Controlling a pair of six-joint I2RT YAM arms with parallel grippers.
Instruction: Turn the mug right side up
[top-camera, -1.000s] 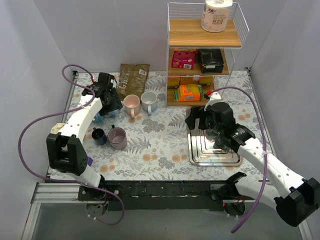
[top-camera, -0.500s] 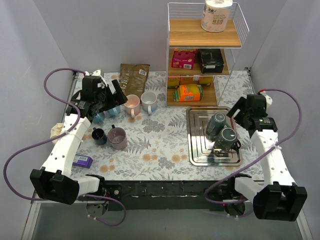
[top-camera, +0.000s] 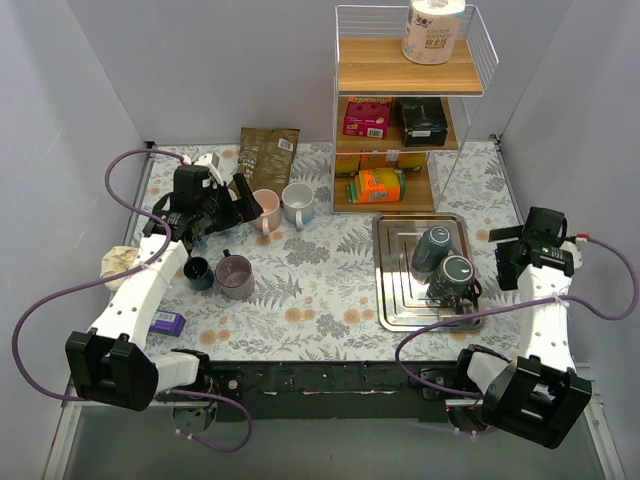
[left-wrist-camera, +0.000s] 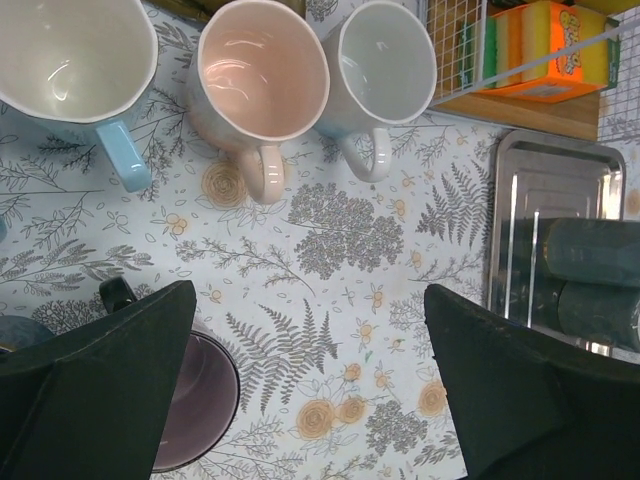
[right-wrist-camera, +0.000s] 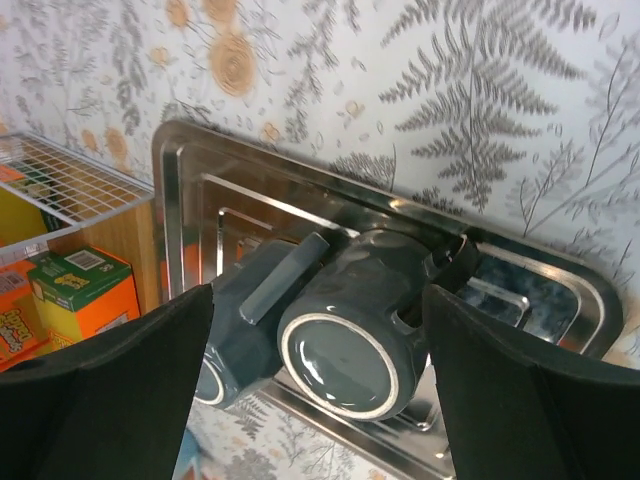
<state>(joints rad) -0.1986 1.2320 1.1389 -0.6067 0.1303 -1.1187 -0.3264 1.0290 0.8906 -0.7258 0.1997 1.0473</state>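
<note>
The upside-down dark mug (top-camera: 455, 273) stands on its rim in the steel tray (top-camera: 395, 305), base ring up and handle toward the tray's near right corner. A second dark mug (top-camera: 433, 245) stands upside down just behind it, and the right wrist view shows the two touching. The tray sits on the right half of the floral worktop (top-camera: 320, 300), in front of the wire shelf rack (top-camera: 400, 100). The right gripper (top-camera: 505, 257) hangs off the tray's right side, well apart from both mugs. Its fingers (right-wrist-camera: 100, 400) are spread wide with nothing between them, and the wrist camera looks across at the upturned base. The left gripper (top-camera: 243, 203) hovers over the far left of the worktop above a cluster of upright mugs. Its fingers (left-wrist-camera: 90, 390) are likewise wide apart and empty. Below it stand a light blue mug (left-wrist-camera: 70, 60), a pink mug (top-camera: 263, 207) and a white mug (top-camera: 297, 200), in a row and close together, handles toward the arms. Nearer the arms stand a purple mug (top-camera: 236, 275) and, just left of it, a small dark cup (top-camera: 198, 270). A brown bag (top-camera: 267, 155) lies flat behind the row of mugs. A small purple packet (top-camera: 165, 322) lies near the left arm's base. A roll of tissue (top-camera: 433, 30) stands on the top shelf of the rack.
</note>
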